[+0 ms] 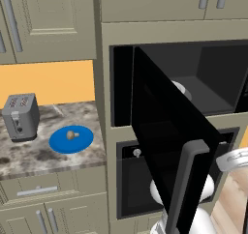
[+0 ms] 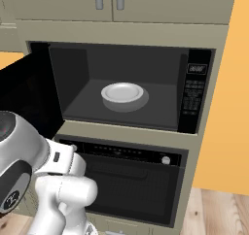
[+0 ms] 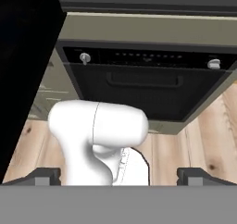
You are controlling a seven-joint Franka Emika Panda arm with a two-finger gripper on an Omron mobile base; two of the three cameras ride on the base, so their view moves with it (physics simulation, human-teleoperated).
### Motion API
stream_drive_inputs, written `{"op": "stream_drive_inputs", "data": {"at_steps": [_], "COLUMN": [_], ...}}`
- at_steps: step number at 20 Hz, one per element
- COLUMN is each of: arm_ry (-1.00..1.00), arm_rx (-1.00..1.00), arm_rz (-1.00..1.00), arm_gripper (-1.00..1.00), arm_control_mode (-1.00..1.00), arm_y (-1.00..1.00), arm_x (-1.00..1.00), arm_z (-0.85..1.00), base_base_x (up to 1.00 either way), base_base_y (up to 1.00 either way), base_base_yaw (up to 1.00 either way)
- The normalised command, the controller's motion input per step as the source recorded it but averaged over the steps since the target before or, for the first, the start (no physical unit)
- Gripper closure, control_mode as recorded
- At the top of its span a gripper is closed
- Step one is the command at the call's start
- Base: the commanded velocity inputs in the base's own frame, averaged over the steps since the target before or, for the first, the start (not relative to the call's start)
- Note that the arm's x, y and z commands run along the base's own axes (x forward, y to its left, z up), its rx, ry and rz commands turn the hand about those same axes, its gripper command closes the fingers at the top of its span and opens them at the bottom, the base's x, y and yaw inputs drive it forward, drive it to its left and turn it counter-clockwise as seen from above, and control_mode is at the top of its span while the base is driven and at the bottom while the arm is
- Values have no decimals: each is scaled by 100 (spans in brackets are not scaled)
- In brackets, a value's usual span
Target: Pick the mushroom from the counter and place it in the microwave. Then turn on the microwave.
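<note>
The small tan mushroom (image 1: pixel 72 135) lies on a blue round plate (image 1: pixel 57 144) on the speckled counter (image 1: pixel 29 158), left of the tall cabinet column. The microwave (image 2: pixel 78 78) stands open; its dark door (image 1: pixel 164 131) swings out to the left, with the grey bar handle (image 1: pixel 190 184) nearest the camera. A white dish (image 2: pixel 122 94) rests inside, and the keypad (image 2: pixel 193 95) is on the right. My gripper (image 3: pixel 119 177) is open with nothing held, low down and facing the oven front below the microwave, far from the mushroom.
A black oven (image 2: pixel 136 180) with knobs sits under the microwave. A grey toaster (image 1: pixel 20 116) stands at the counter's back left. The open door blocks the way between arm and counter. Wooden floor (image 3: pixel 199 140) shows below.
</note>
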Motion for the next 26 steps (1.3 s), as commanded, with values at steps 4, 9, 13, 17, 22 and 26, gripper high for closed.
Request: {"op": "stream_drive_inputs", "data": {"at_steps": [4, 9, 13, 17, 22, 26], "arm_ry": [-6, -4, 0, 0, 0, 0], "arm_rx": [0, 0, 0, 0, 0, 0], "arm_rz": [4, 1, 0, 0, 0, 0], "arm_gripper": [-100, -100, -100, -100, -100, -100], "arm_control_mode": [-100, -100, -100, -100, -100, -100], "arm_y": [-21, -13, -14, -19, -9, 0], "arm_x": [10, 18, 25, 25, 26, 29], "arm_z": [-11, -14, -14, -14, -18, -20], "base_base_x": [0, 0, 0, 0, 0, 0], "base_base_y": [0, 0, 0, 0, 0, 0], "base_base_yaw": [0, 0, 0, 0, 0, 0]}}
